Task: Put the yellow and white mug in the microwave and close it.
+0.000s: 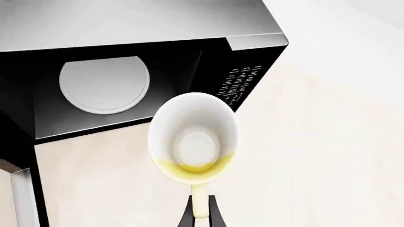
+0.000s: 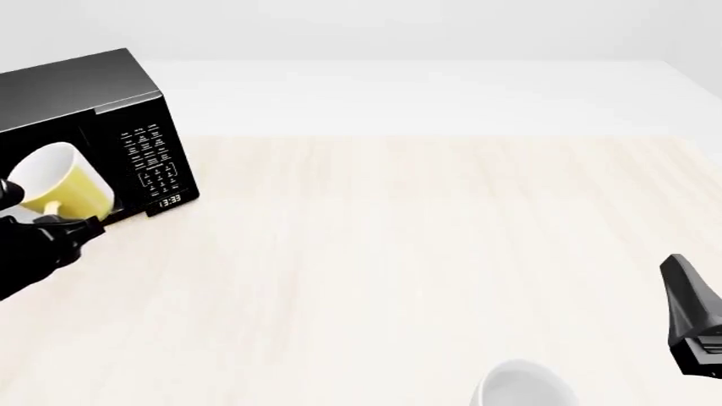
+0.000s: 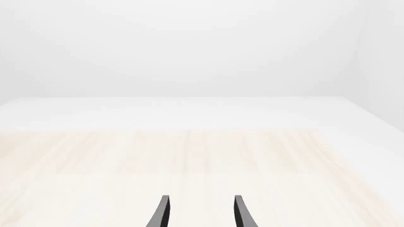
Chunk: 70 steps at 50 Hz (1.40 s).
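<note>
Nearest, left gripper (image 1: 200,213) jaws clamped on the handle of the yellow and white mug (image 1: 193,137), carried tipped with its mouth toward the wrist camera, poised before the open microwave (image 1: 126,71) for placing on the turntable plate (image 1: 104,85); right gripper (image 3: 198,213) jaws parted, idle over bare bench (image 3: 202,156).

The microwave (image 1: 126,71) stands open with only its plate (image 1: 105,85) inside; a white cup sits on the table (image 2: 429,254) to the right.
</note>
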{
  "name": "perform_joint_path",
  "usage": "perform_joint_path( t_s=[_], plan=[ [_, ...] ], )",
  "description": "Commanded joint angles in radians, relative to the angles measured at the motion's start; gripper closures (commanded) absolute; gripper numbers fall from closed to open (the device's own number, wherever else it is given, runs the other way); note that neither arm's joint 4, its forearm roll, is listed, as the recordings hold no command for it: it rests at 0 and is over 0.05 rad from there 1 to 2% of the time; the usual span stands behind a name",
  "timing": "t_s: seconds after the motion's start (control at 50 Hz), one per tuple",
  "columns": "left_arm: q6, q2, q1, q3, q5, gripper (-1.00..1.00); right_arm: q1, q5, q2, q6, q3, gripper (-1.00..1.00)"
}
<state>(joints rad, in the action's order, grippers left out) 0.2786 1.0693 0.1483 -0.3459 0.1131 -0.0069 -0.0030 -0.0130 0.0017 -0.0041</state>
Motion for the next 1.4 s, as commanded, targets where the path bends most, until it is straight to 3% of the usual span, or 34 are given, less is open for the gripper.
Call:
perform_joint_path(
  t_s=[0.02, 0.1, 0.38, 0.96, 1.4],
  plan=[
    [-0.023, 0.028, 0.083, -0.013, 0.016, 1.00, 0.000, 0.000, 0.000, 0.000, 0.000, -1.00],
    [-0.038, 0.047, 0.155, -0.007, 0.026, 1.00, 0.000, 0.000, 0.000, 0.000, 0.000, -1.00],
    [-0.038, 0.098, 0.211, -0.023, 0.050, 1.00, 0.000, 0.000, 0.000, 0.000, 0.000, -1.00],
    [-0.035, 0.267, 0.233, -0.067, 0.125, 1.00, 0.000, 0.000, 0.000, 0.000, 0.000, -1.00],
    [-0.044, 0.315, 0.241, -0.095, 0.140, 1.00, 0.000, 0.000, 0.000, 0.000, 0.000, -1.00]
  ],
)
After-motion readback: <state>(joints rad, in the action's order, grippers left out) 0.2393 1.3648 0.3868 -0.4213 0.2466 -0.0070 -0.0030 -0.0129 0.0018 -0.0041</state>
